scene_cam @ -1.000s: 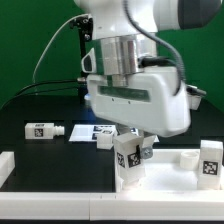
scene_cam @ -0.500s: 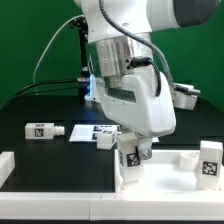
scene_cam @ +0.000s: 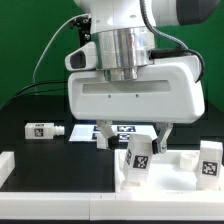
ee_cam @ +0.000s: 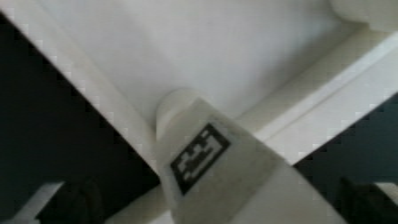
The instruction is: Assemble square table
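Note:
The square table's top [scene_cam: 170, 178] is a white tray with a raised rim lying at the front. One white tagged leg [scene_cam: 137, 158] stands tilted on its near left corner. My gripper [scene_cam: 134, 138] hangs just above it, open, with a finger on each side of the leg and a gap to both. In the wrist view the leg [ee_cam: 228, 168] with its tag fills the middle, and the dark fingertips [ee_cam: 64, 204] stand apart from it over the top [ee_cam: 267, 50]. A second leg [scene_cam: 209, 160] stands at the top's right end. A third leg [scene_cam: 44, 130] lies on the black table at the exterior view's left.
The marker board [scene_cam: 92, 133] lies flat behind the gripper. A plain white bar [scene_cam: 8, 166] sits at the front left. Another white part [scene_cam: 186, 96] lies behind the gripper's left finger, partly hidden by it. Cables run along the back left.
The hand has turned about its wrist and its jaws have spread wide, letting go of the leg. The leg now stands free and tilted on the top's corner.

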